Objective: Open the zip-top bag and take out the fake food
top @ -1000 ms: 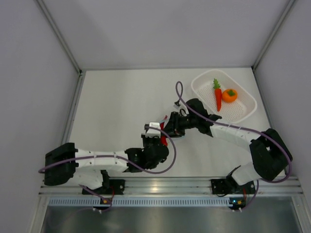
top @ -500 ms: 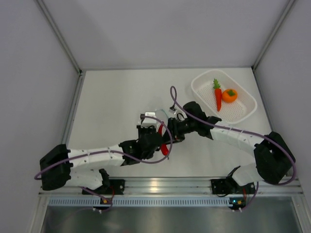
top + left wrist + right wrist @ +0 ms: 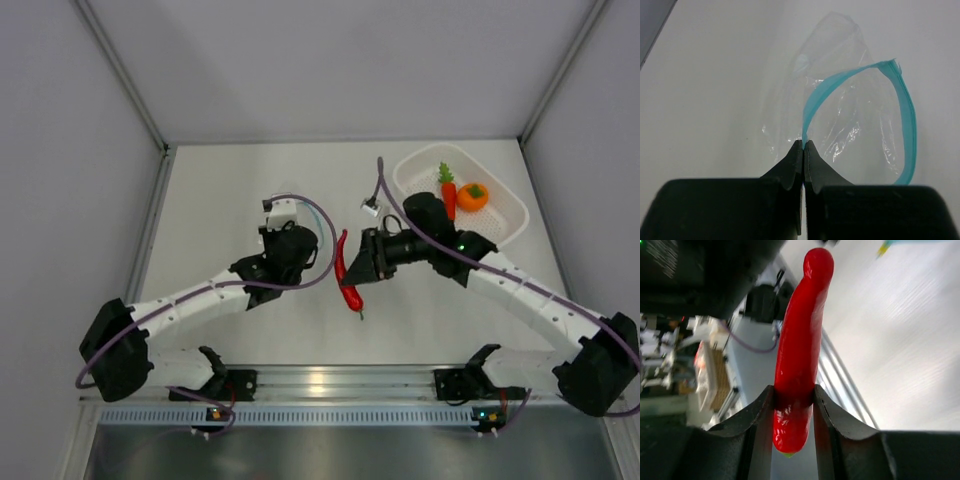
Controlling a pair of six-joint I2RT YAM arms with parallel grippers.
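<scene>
One red chili (image 3: 800, 340) (green-stemmed) in the right pincer (image 3: 794, 396)

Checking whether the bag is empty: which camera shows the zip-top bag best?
Left wrist: the zip-top bag fills the frame, mouth gaping, nothing visible inside. Top external shows only its faint blue strip. Right wrist shows mainly the chili, hardly any bag.

Pale grey walls (image 3: 330, 60), white tabletop (image 3: 230, 185)
</scene>
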